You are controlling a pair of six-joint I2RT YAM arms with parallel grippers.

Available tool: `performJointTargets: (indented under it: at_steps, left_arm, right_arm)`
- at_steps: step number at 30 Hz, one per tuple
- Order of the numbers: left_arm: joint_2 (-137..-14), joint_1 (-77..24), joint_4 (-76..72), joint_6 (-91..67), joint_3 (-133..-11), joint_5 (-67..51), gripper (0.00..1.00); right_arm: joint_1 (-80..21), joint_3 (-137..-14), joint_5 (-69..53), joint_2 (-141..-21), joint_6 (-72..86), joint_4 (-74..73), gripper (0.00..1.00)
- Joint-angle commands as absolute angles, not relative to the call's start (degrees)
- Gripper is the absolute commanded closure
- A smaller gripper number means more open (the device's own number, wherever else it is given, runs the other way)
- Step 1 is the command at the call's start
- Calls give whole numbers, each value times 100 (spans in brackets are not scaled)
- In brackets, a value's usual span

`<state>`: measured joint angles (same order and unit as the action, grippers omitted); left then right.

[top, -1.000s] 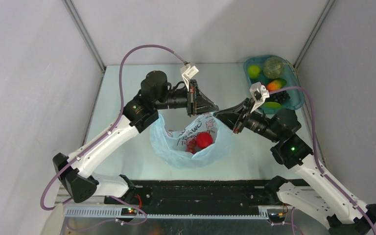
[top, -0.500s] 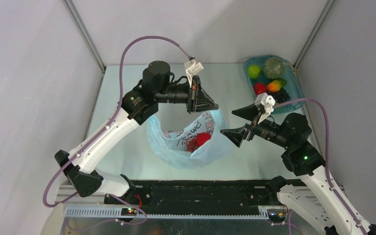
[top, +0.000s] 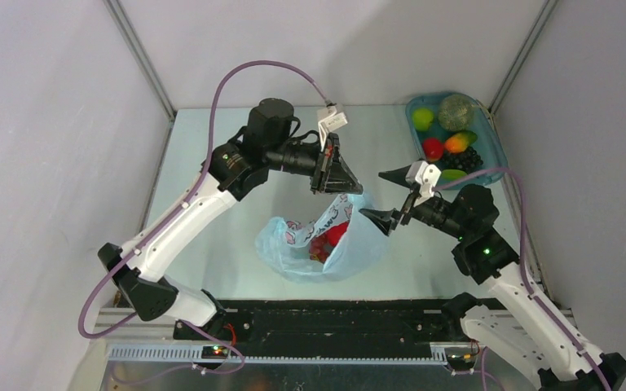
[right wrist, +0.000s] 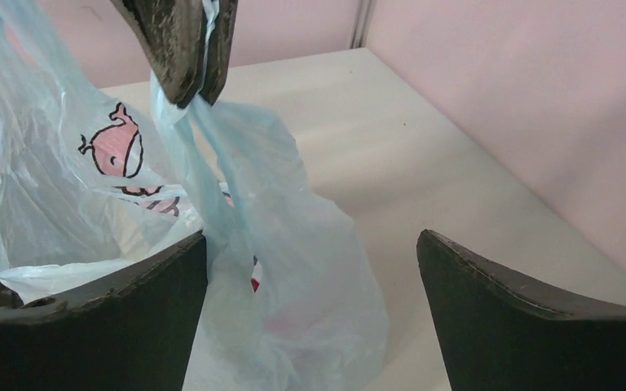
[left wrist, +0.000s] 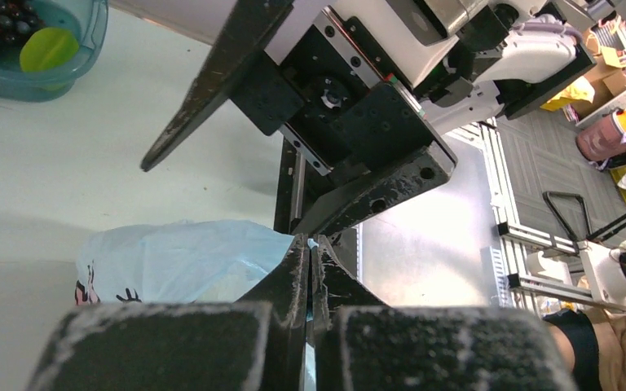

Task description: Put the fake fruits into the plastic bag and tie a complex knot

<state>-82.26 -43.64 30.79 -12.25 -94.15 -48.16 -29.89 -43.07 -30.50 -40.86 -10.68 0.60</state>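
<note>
The light-blue plastic bag [top: 350, 236] sits mid-table with its mouth open, and red fake fruits [top: 326, 239] lie inside. My left gripper [top: 350, 188] is shut on a handle strip of the bag and holds it up above the bag's far right side. In the right wrist view this left gripper [right wrist: 193, 85] pinches the strip, and the plastic bag [right wrist: 293, 277] hangs below it. My right gripper [top: 374, 195] is open just to the right of the bag and holds nothing. Its right gripper [right wrist: 312, 236] jaws straddle the bag's side film. No knot is in view.
A teal tray [top: 494, 155] at the back right holds a lime-green fruit [top: 423, 119], a red one [top: 433, 148], an orange-yellow one [top: 457, 142], dark grapes [top: 468, 160] and a grey-green ball [top: 456, 112]. The enclosure walls stand close on both sides.
My right gripper has opened and let go of the bag's edge, drawn back to the right, then come in beside the bag again. My left gripper has kept the handle strip about where it was.
</note>
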Motion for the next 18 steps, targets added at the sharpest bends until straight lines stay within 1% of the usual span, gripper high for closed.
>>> performJointTargets:
  at_steps: [1,6,9,10,11,12,13,14,15,16,17,18]
  left_arm:
    - [-8270,-4343,3185,-1037,-9695,-5131,100]
    - [-8367,-4343,3272,-1004,-9791,-5204,100]
    - [-8411,-4350,3296,-988,-9866,-5232,100]
    - [-8424,-4346,3300,-986,-9877,-5237,100]
    - [-8439,-4347,3310,-985,-9896,-5237,100]
    - [-8447,-4344,3324,-980,-9909,-5236,100]
    - [-8466,-4342,3327,-972,-9924,-5233,100]
    - [-8469,-4347,3341,-970,-9934,-5215,100]
    - [-8463,-4345,3349,-954,-9937,-5209,100]
    - [-8459,-4343,3358,-943,-9939,-5191,100]
    - [-8447,-4347,3362,-919,-9940,-5175,100]
    - [-8438,-4344,3381,-903,-9940,-5141,100]
  right_arm:
    - [-2956,-4331,-3472,-4317,-1284,1146,1]
    - [-2937,-4546,-4061,-4702,-1237,1306,1]
    - [-2931,-4662,-4402,-4878,-1197,1242,8]
    - [-2929,-4686,-4455,-4937,-1178,1238,14]
    - [-2929,-4689,-4548,-4987,-1125,1238,18]
    - [-2921,-4692,-4577,-5003,-1108,1239,26]
    - [-2924,-4693,-4603,-5026,-1066,1239,30]
    - [-2919,-4693,-4608,-5031,-1056,1233,41]
    - [-2919,-4693,-4608,-5030,-1026,1202,46]
    - [-2912,-4693,-4611,-5029,-1010,1190,55]
    - [-2906,-4693,-4618,-5023,-945,1165,59]
    - [-2902,-4693,-4625,-5017,-921,1145,68]
